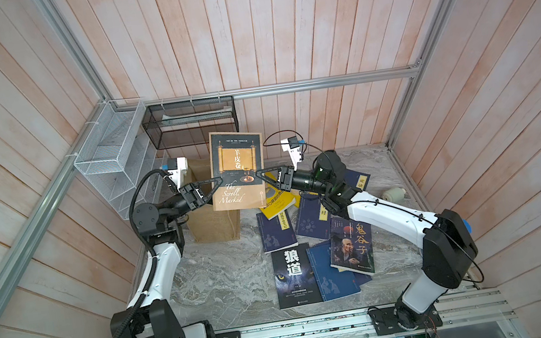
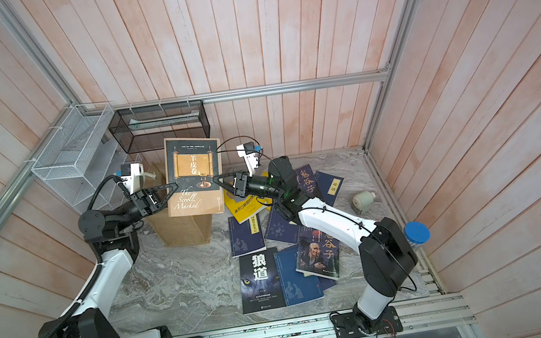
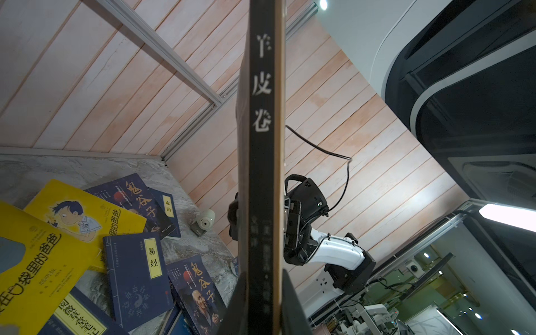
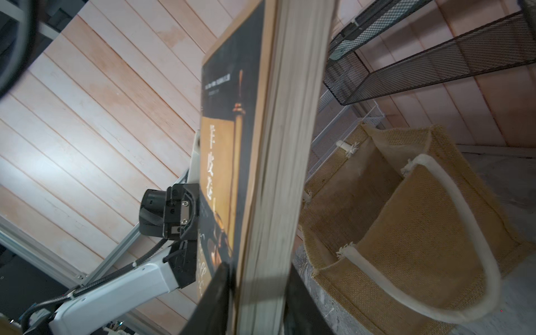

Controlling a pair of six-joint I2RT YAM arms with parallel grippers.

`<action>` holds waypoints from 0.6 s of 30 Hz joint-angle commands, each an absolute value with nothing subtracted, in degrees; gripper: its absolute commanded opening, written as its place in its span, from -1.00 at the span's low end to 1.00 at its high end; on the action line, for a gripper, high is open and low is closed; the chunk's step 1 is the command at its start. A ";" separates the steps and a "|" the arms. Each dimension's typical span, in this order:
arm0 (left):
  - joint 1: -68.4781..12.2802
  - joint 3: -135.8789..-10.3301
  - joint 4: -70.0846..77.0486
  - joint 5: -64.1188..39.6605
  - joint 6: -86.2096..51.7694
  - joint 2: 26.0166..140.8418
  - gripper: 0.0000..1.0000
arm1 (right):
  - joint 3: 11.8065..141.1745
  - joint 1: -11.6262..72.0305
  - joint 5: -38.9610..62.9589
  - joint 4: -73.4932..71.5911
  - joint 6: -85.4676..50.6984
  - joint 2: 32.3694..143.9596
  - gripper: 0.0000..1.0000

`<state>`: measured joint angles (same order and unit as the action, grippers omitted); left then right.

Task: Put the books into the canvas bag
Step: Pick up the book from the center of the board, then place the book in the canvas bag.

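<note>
A dark book with a gold scroll cover (image 1: pixel 237 167) (image 2: pixel 193 176) hangs upright over the canvas bag (image 1: pixel 213 227) (image 4: pixel 420 232), which stands open-mouthed with white rope handles. My left gripper (image 1: pixel 216 184) (image 3: pixel 262 290) is shut on the book's spine (image 3: pixel 262 145). My right gripper (image 1: pixel 260 174) (image 4: pixel 259 278) straddles the opposite page edge (image 4: pixel 284 174), jaws slightly apart from it. Other books lie scattered on the marble table: a black wolf-eye one (image 1: pixel 294 277), a portrait one (image 1: pixel 352 248), yellow cartoon ones (image 3: pixel 78 214) and navy ones (image 1: pixel 275 231).
A white wire basket (image 1: pixel 111 155) and a black mesh basket (image 1: pixel 191 120) hang on the back-left walls just behind the bag. A small white object (image 1: pixel 394 193) lies at the table's right edge, and a blue-lidded jar (image 2: pixel 416 232) stands behind the right arm.
</note>
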<state>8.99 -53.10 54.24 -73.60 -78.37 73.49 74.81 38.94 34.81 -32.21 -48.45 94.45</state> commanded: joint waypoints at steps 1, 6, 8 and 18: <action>10.65 -57.19 38.89 -72.69 -65.72 70.54 -1.00 | 79.97 38.39 27.68 -24.14 -44.68 96.32 -0.16; 13.33 -59.16 26.21 -68.18 -59.01 68.89 -1.00 | 84.79 38.46 18.28 -14.32 -41.02 98.03 -0.08; 14.14 -61.04 20.51 -66.11 -54.93 67.71 -1.00 | 87.35 38.58 16.99 -11.58 -39.21 99.76 -0.06; 14.41 -73.66 -11.03 -43.56 -31.35 66.77 -1.00 | 106.20 40.41 13.72 0.01 -35.22 113.23 -0.03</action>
<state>14.20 -69.82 -3.18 -52.90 -41.32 68.10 100.27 38.94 15.51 -6.17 -38.46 110.10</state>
